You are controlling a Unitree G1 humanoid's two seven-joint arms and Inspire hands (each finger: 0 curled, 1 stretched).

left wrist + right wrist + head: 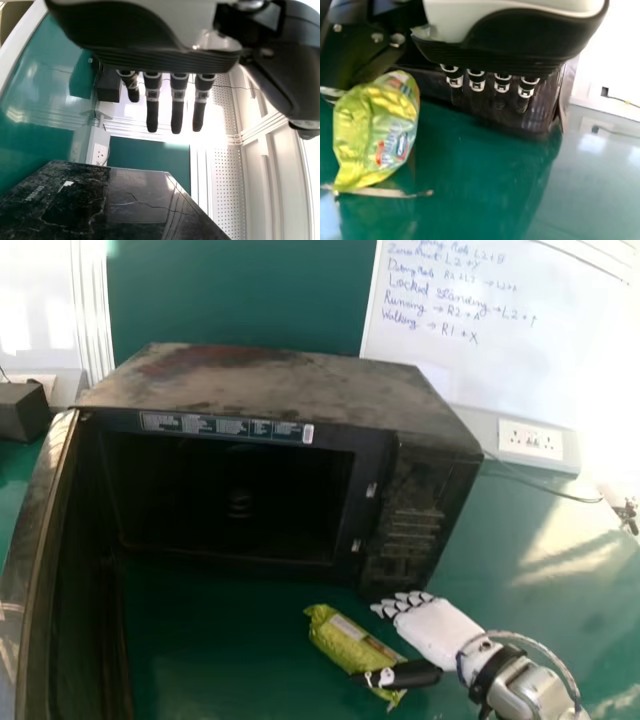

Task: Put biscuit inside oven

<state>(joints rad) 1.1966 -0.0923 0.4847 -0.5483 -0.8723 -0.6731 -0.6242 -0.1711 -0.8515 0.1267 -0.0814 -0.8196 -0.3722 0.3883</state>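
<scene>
One green biscuit packet [345, 638] lies before the oven [290, 380], beside the spread right hand [436, 631]; left hand [150, 42] spread too

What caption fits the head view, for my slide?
Right hand beside a green biscuit packet, in front of an open microwave oven.

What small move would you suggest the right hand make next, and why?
Probably ease the right hand toward the biscuit packet so it sits between thumb and fingers: the fingers are straight, not round it, and the oven stands open.
</scene>
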